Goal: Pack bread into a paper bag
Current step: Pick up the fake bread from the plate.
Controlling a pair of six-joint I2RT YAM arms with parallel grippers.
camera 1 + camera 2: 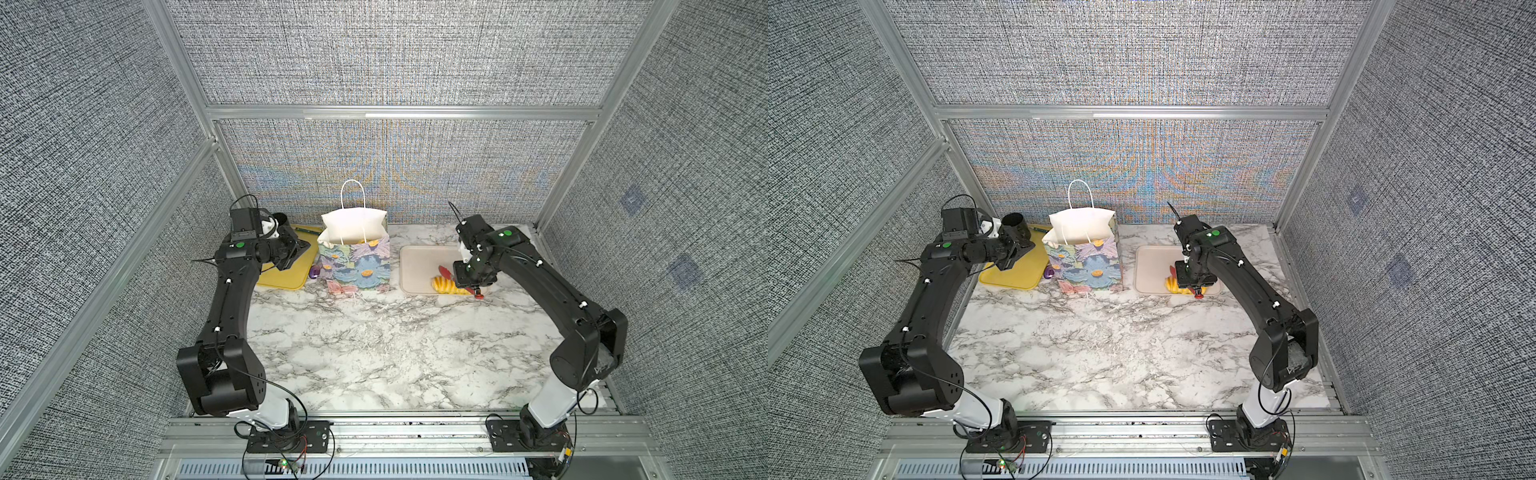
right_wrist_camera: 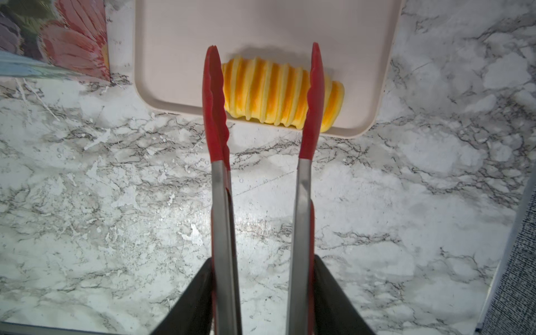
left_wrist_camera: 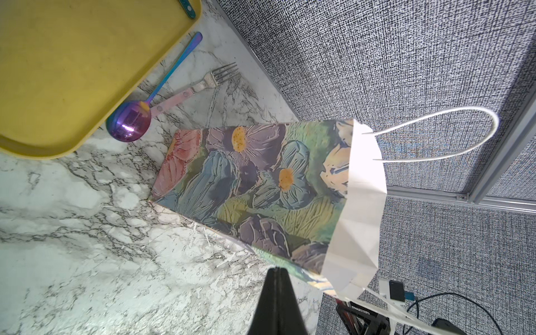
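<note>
Firstly, in both top views, locate bread point(image 1: 444, 285) at the front edge of beige tray point(image 1: 419, 259), rear right of counter point(image 1: 374, 353), beneath right gripper point(image 1: 473, 284), with paper bag point(image 1: 357, 266) upright and open at rear centre. Next, in the left wrist view, confirm left gripper point(image 3: 277, 301) pressed together on nothing, near the bag's side. Lastly, in the right wrist view, check tongs point(image 2: 222, 203) held in right gripper, red tips apart and straddling bread lengthwise, contact unclear; centre both tips, squeeze slowly to avoid crushing, lift clear of the tray rim before swinging toward the bag's mouth.
</note>
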